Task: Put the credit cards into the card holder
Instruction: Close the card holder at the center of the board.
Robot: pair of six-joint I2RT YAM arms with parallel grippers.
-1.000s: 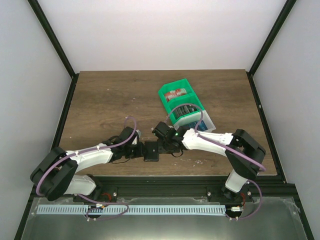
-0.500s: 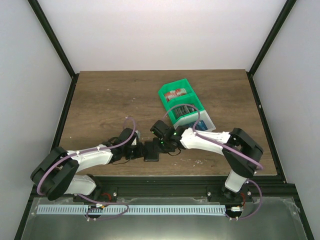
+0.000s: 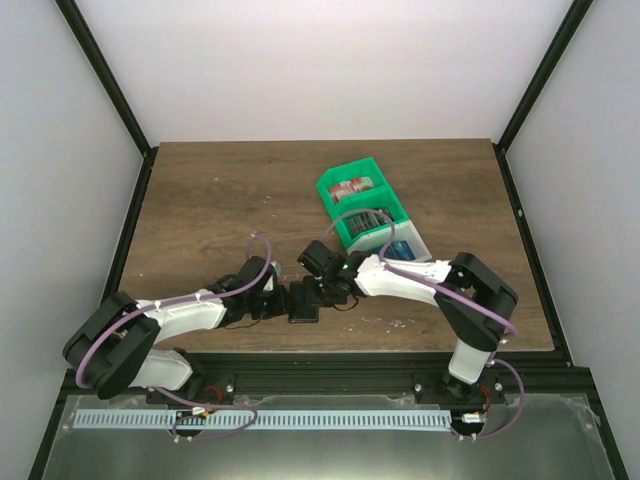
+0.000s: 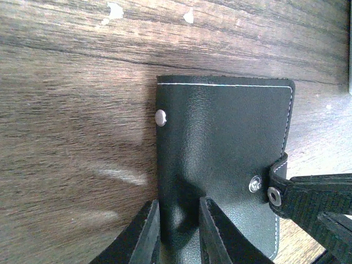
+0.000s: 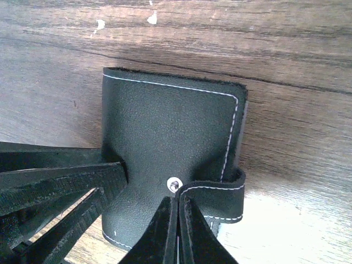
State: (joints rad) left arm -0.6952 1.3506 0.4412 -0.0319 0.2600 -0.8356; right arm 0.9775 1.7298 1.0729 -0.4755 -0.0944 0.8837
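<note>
The black card holder (image 3: 303, 303) lies near the table's front edge. It also shows in the left wrist view (image 4: 225, 137) and the right wrist view (image 5: 165, 143). My left gripper (image 3: 280, 300) (image 4: 179, 220) is closed over the holder's left edge, one finger on each side of that edge. My right gripper (image 3: 322, 294) (image 5: 177, 209) is shut on the end of the snap strap (image 5: 217, 192), which is unsnapped and lifted off its stud (image 5: 174, 184). A small blue thing (image 3: 400, 248) lies in the white bin; I cannot tell if it is the credit cards.
A green bin (image 3: 358, 200) joined to a white bin (image 3: 415, 255) stands at an angle right of centre, just behind my right arm. The table's front edge runs close below the holder.
My right arm has shifted slightly left, its elbow moving in. Both grippers stay at the holder, which has not moved.
</note>
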